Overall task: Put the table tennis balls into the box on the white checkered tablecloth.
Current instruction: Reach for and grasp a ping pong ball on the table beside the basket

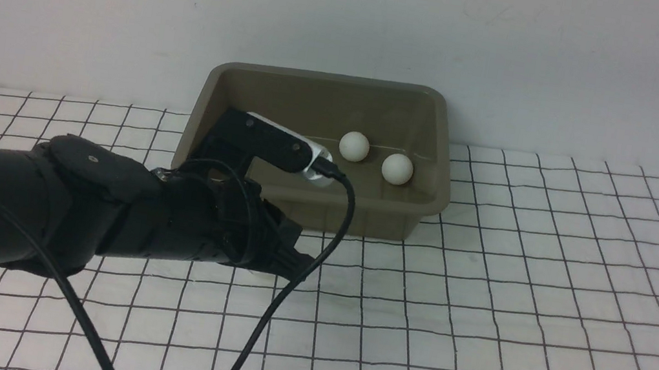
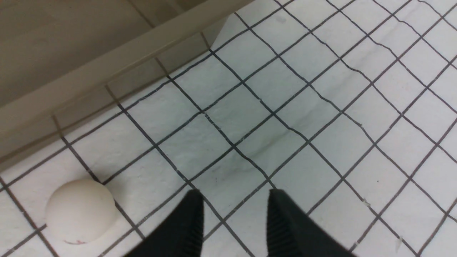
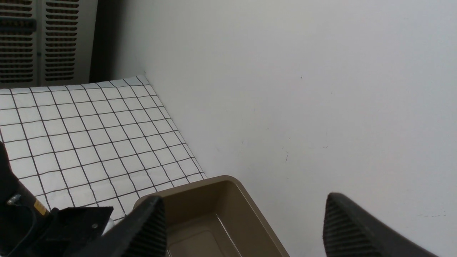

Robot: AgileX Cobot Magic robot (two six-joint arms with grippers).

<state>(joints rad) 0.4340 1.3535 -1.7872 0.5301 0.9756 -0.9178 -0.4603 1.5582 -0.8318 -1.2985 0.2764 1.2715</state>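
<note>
Front view of a white checkered cloth (image 1: pixel 514 304) on a table, with an olive-brown box (image 1: pixel 329 78) at the centre of the frame against a pale wall. Two white balls (image 1: pixel 353 146) sit side by side on the box floor, right of centre. The left arm reaches in from the lower left of the frame and ends at the box's near left corner. In the left wrist view, a third ball (image 2: pixel 81 211) lies on the cloth at the lower left of the frame, just beside the box's smooth outer wall. The left tool (image 2: pixel 235 194) is at the bottom centre, its fingers a little apart, with only cloth between them and the ball off to one side. In the right wrist view, the right tool (image 3: pixel 244 198) is spread wide and empty, facing the wall above a box corner. The task looks two-thirds done, and the step in hand is picking up the last ball. The next move likely calls for shifting the left tool sideways until the ball sits between its fingers. They may need to spread wider before pinching, without nudging the ball so that it rolls away.
</note>
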